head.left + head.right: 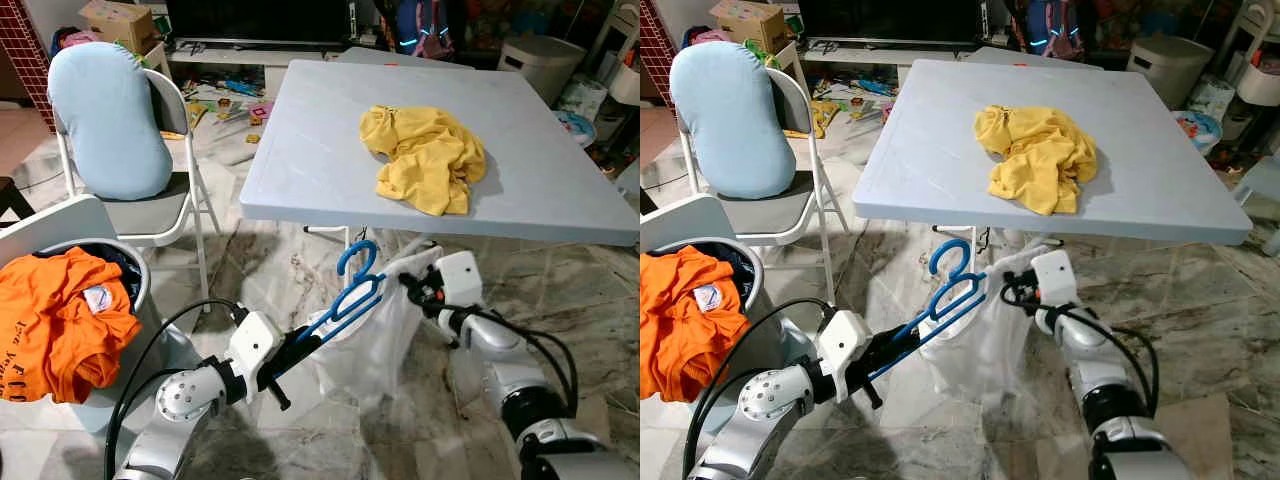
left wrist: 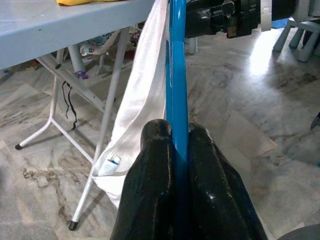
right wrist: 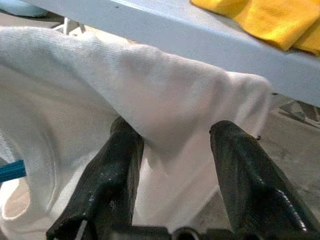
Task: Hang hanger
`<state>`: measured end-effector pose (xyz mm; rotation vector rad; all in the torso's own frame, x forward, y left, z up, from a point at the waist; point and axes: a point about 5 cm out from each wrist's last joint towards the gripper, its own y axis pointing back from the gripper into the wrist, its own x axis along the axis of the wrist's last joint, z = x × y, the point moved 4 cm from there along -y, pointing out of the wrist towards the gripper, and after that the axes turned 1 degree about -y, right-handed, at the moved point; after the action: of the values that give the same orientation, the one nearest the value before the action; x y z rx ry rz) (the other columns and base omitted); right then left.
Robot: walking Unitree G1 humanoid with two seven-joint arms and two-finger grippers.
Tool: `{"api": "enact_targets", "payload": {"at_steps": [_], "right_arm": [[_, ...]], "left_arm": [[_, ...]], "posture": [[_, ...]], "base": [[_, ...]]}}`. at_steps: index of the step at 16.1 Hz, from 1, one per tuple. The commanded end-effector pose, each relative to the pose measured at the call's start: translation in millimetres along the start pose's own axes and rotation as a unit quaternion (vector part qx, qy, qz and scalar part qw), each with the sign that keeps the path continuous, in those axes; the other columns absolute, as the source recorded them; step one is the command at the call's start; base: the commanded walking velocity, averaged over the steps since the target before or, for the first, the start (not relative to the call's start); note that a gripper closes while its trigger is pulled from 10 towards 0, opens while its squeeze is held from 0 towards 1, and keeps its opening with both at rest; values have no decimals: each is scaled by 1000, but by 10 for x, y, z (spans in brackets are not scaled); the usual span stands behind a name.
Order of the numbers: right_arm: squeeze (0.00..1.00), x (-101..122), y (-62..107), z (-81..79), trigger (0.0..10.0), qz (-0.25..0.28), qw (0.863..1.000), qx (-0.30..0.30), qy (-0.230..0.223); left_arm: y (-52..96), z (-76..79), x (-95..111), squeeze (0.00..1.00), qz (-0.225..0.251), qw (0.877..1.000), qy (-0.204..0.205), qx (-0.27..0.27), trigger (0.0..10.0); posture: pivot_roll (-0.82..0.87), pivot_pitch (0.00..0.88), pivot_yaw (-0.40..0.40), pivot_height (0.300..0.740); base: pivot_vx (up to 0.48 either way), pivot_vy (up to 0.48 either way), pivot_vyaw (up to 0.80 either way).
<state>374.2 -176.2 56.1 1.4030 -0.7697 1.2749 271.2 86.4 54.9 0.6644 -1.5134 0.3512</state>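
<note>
I have the blue hanger (image 1: 352, 292) clamped in my left pincer (image 2: 176, 150), fingers closed tight on one of its arms, so the hook curls up beyond my fingertips, just under the near edge of the desk (image 1: 320, 170). A white garment (image 1: 375, 335) hangs off the hanger's far end, sagging toward the marble floor (image 1: 290, 270).

My right pincer (image 3: 175, 145) is out past the hanger's other side, its two fingers spread wide with a fold of that white cloth draped between them. They are not pinching it; whether the cloth rests on one finger I cannot tell for sure.

I judge I'm in the dressing step: getting the garment seated on the hanger before anything gets hung. The hanger's tip seems to sit inside the cloth's opening, on the side of my right pincer toward my left.

Next I'd want the right fingers to close on the shoulder fold and draw it over the hanger's arm while my left keeps the hanger level and steady. The yellow shirt (image 1: 425, 158) lies on the desk beyond both pincers, untouched.
</note>
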Motion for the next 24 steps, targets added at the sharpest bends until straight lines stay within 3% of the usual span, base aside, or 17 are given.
{"api": "enact_targets", "payload": {"at_steps": [1, 14, 22, 24], "right_arm": [[0, -2, 14, 97, 0, -2, 1000, -23, -1], [0, -28, -5, 105, 0, -6, 999, -36, -23], [0, 21, 15, 282, 0, 4, 996, -83, -41], [0, 167, 27, 401, 0, 40, 991, -114, -51]], "left_arm": [[-28, -51, 245, 0, 47, 999, -16, -1, 0], [-79, 114, 288, 0, 54, 998, -2, -44, 0], [-62, 126, 250, 0, 48, 998, 5, -46, 0], [-40, 112, 192, 0, 39, 999, 7, -36, 0]], "posture": [[66, 25, -23, 740], [61, 25, -27, 740], [61, 25, -29, 740], [61, 25, -30, 740]], "base": [[0, 0, 0], [0, 0, 0], [0, 0, 0], [0, 0, 0]]}}
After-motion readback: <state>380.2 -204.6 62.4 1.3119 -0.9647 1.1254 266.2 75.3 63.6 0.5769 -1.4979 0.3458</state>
